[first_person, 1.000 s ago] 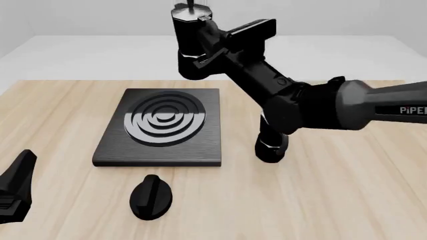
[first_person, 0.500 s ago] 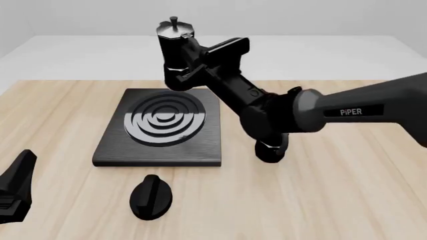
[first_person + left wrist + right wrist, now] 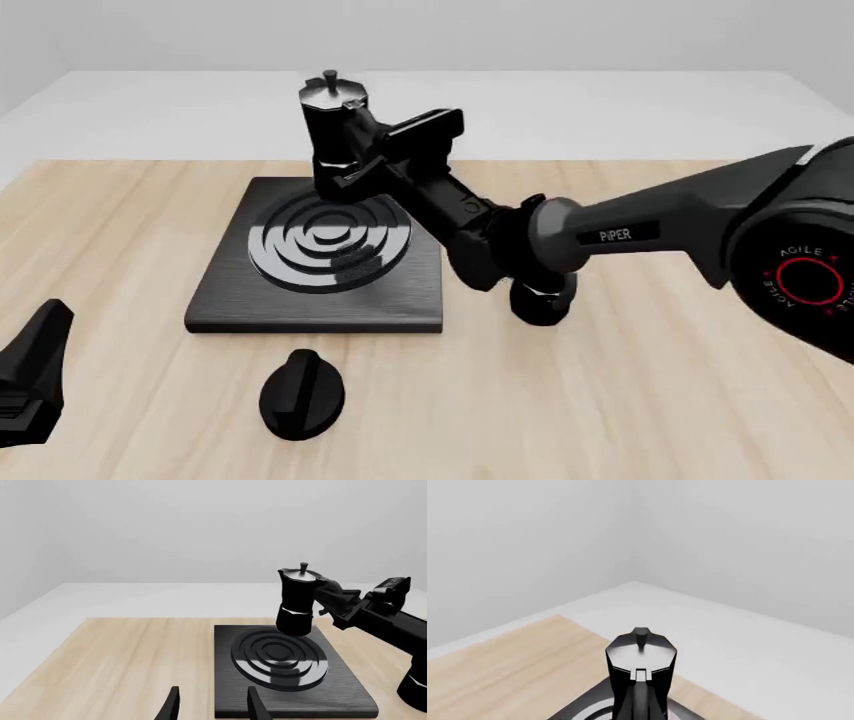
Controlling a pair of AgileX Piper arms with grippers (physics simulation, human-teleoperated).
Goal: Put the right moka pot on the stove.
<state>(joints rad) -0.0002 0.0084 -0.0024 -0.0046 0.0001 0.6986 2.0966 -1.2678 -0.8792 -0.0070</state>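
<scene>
So we've got the right moka pot [image 3: 335, 130] up in the air in the upper middle of the front view, upright, with its base over the far edge of the stove [image 3: 220, 290] and clear of the surface as far as we can see. The right hand [image 3: 358, 165] is closed on the pot from the handle side, and its arm runs down toward the right edge of the frame. In the left wrist view, the same pot [image 3: 297, 600] hangs over the back of the burner rings [image 3: 280, 657], with a visible gap under it. From the right wrist camera we look down on the silvery lid and knob [image 3: 640, 635] with the pot's handle running toward the lens; the fingers themselves show at the bottom there, closed on the handle.

The stove sits left of centre on the wooden counter [image 3: 641, 400]. A small black round knob [image 3: 302, 393] lies on the counter near the bottom of the frame, just in front of the slab and apart from it. The second moka pot [image 3: 542, 298] is mostly hidden behind the right arm, standing on the counter to the right of the stove.

The left hand [image 3: 30, 375] sits in the lower left corner of the front view, well apart from everything. In its own wrist view, its two fingertips [image 3: 172, 707] stand apart with nothing between them, so it's open.
</scene>
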